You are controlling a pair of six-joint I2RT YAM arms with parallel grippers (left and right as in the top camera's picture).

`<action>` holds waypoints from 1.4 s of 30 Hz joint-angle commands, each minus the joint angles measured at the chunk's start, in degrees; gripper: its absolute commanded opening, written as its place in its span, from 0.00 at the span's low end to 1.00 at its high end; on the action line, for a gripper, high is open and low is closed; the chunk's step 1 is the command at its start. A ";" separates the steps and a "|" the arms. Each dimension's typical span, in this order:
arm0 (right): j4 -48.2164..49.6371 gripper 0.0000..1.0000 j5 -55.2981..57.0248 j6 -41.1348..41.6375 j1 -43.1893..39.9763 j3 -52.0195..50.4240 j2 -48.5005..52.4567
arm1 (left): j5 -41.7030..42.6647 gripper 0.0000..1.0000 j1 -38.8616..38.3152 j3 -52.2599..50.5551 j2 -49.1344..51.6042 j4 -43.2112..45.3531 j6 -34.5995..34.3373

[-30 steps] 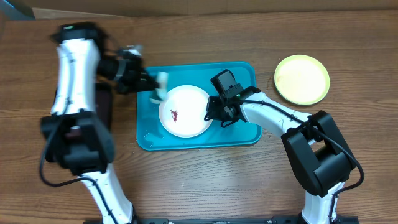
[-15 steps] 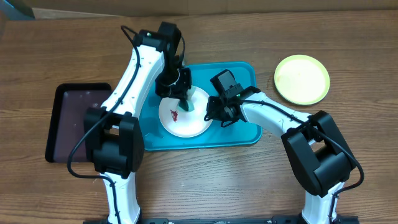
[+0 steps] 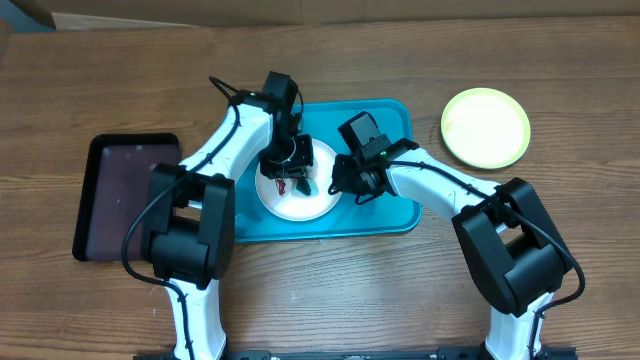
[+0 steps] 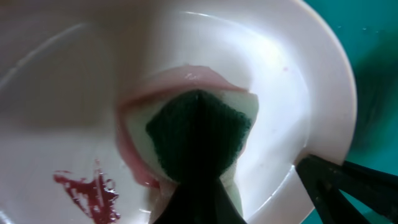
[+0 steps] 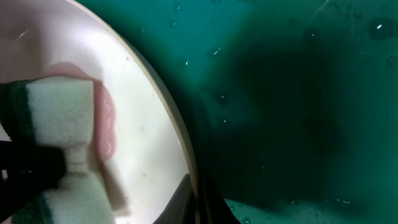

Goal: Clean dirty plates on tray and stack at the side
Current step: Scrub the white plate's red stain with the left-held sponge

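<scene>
A white plate (image 3: pixel 296 196) lies in the turquoise tray (image 3: pixel 380 215). It carries a dark red smear (image 4: pixel 87 193) and a pale pink wet streak. My left gripper (image 3: pixel 293 176) is shut on a green-and-white sponge (image 4: pixel 199 134) and presses it onto the plate. My right gripper (image 3: pixel 340 183) is shut on the plate's right rim (image 5: pixel 186 168), one finger inside and one outside. The sponge also shows in the right wrist view (image 5: pixel 56 124). A yellow-green plate (image 3: pixel 485 127) lies on the table to the right of the tray. The mint-blue plate is out of view.
A black rectangular tray (image 3: pixel 125 195) lies on the wooden table to the left of the turquoise tray. Both arms cross over the turquoise tray's middle.
My left arm has swung from the tray's left edge onto the white plate and lowered the sponge onto it, smearing pink. My right gripper has stayed on the rim.
</scene>
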 commanded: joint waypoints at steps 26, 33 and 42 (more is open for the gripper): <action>-1.11 0.04 4.57 -0.61 0.00 -1.60 3.23 | -49.29 0.04 -0.37 -7.48 -1.05 -8.15 -13.86; -1.11 0.04 4.57 -0.61 0.00 -1.60 3.23 | -37.35 0.04 -0.50 -2.01 -1.16 -9.94 -12.85; -1.09 0.04 4.57 -0.61 0.00 -1.60 3.23 | -8.70 0.04 -0.50 -0.81 -0.98 -2.60 -0.31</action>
